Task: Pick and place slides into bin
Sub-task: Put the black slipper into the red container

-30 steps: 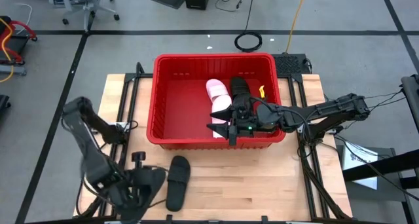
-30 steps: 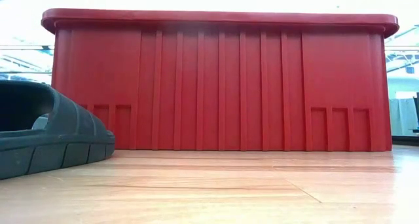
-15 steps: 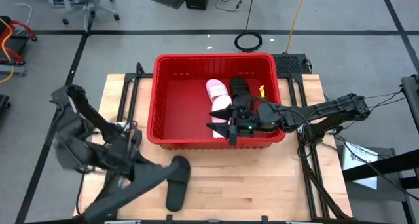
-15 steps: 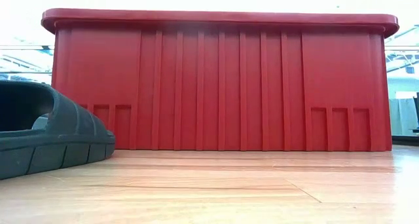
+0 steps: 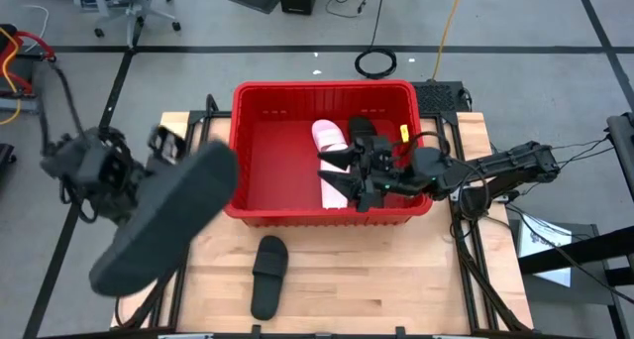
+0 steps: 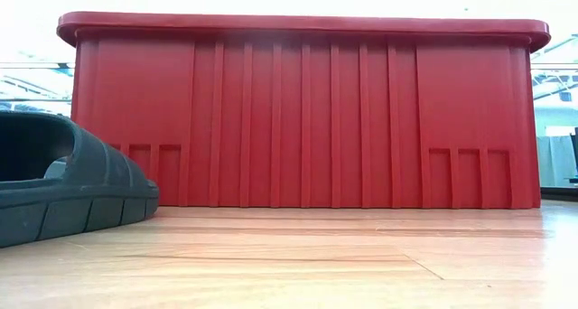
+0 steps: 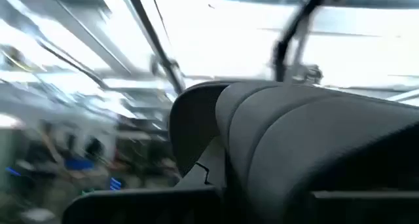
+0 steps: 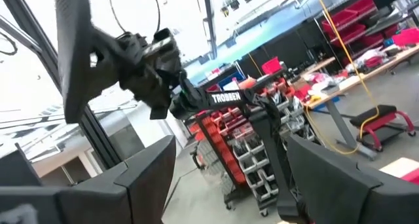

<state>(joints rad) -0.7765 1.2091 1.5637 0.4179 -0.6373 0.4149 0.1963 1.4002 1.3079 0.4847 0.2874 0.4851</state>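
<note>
My left gripper (image 5: pixel 168 159) is raised high over the table's left side, shut on a black slide (image 5: pixel 163 218) that looms large in the high view; the right wrist view shows that slide (image 8: pixel 71 50) too. The red bin (image 5: pixel 238 151) stands at the table's far middle. In it lie one pink-white slide (image 5: pixel 329 136) and a black one (image 5: pixel 362 131). My right gripper (image 5: pixel 339 172) hangs open over the bin's near right part, nothing between its fingers. Another black slide (image 5: pixel 267 277) rests sole-down on the wood in front of the bin, its end also in the low view (image 6: pixel 63 187). My left gripper holds the black slide near its far end (image 5: pixel 193 166); the slide itself hides the fingers, so the exact part cannot be told. The slide is lifted clear of the table and tilted, with its long body slanting away toward the table's near left.
Bare wood (image 5: pixel 396 280) lies in front of the bin to the right of the resting slide. The bin's tall near wall (image 6: pixel 307 110) fills the low view. Cables and frame rails (image 5: pixel 466 230) run along the table's right side.
My left gripper has risen steeply from the table's near left and tipped from pointing down to pointing upward, carrying the black slide clear of the wood and up toward the bin's left side. My right gripper has tipped upward a little over the bin, still open.
</note>
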